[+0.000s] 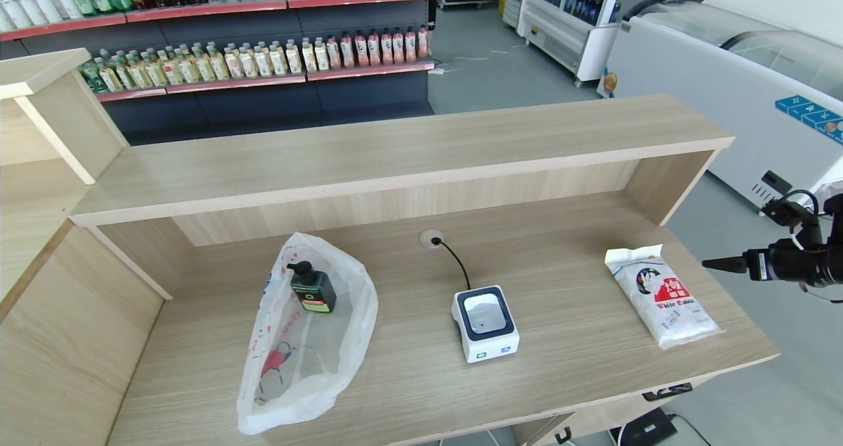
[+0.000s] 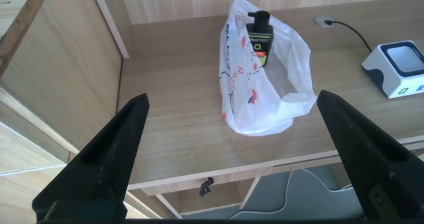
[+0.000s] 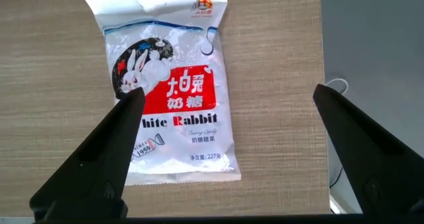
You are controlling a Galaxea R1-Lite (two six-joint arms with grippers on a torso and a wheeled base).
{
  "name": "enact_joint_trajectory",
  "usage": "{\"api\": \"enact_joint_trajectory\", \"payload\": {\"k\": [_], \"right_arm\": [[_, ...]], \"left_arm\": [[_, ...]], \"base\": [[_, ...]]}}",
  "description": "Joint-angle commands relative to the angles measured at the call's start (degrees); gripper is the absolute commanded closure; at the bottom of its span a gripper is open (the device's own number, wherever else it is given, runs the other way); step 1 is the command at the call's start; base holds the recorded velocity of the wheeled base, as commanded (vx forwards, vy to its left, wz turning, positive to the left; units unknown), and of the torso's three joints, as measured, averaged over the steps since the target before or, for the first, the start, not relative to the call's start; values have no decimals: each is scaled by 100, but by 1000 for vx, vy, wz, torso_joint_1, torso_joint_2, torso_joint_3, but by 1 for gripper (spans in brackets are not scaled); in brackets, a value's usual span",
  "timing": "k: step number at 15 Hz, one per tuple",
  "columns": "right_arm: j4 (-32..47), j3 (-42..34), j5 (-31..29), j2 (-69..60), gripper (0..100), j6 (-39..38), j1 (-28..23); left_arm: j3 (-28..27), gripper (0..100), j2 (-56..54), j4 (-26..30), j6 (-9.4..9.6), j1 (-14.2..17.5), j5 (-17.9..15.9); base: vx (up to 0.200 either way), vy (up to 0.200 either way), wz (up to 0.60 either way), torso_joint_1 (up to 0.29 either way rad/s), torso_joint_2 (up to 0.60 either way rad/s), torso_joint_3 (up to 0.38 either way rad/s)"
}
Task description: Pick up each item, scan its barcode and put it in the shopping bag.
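Note:
A white plastic shopping bag [image 1: 303,340] [image 2: 265,98] stands open on the left of the wooden counter. A dark pump bottle [image 1: 313,289] [image 2: 259,38] rests in its open mouth. The white barcode scanner [image 1: 485,323] [image 2: 397,68] stands mid-counter, window facing up. On the right lies a white candy bag [image 1: 660,294] [image 3: 169,91] with a red label. My right gripper [image 1: 714,263] [image 3: 228,95] hovers open beyond the counter's right edge, close to the candy bag and holding nothing. My left gripper [image 2: 232,98] is open, in front of the counter's front edge, well short of the shopping bag.
The counter [image 1: 566,354] has a raised shelf [image 1: 395,149] along its back and side walls at left and right. The scanner's black cable runs to a hole [image 1: 431,238] at the back. Shelves of bottles [image 1: 263,57] and freezers [image 1: 724,70] stand behind.

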State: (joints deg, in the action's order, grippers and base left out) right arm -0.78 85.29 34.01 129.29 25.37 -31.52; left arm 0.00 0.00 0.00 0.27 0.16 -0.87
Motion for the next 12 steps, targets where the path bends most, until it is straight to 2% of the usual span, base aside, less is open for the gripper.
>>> {"api": "enact_joint_trajectory", "payload": {"k": [1, 12], "right_arm": [[8, 146, 0, 237, 0, 3, 111], [-36, 471, 18, 949, 0, 434, 437]], "left_arm": [[0, 0, 0, 9, 0, 2, -1], [0, 0, 0, 0, 0, 2, -1]], "base": [[0, 0, 0, 0, 0, 0], [0, 0, 0, 0, 0, 0]]}}
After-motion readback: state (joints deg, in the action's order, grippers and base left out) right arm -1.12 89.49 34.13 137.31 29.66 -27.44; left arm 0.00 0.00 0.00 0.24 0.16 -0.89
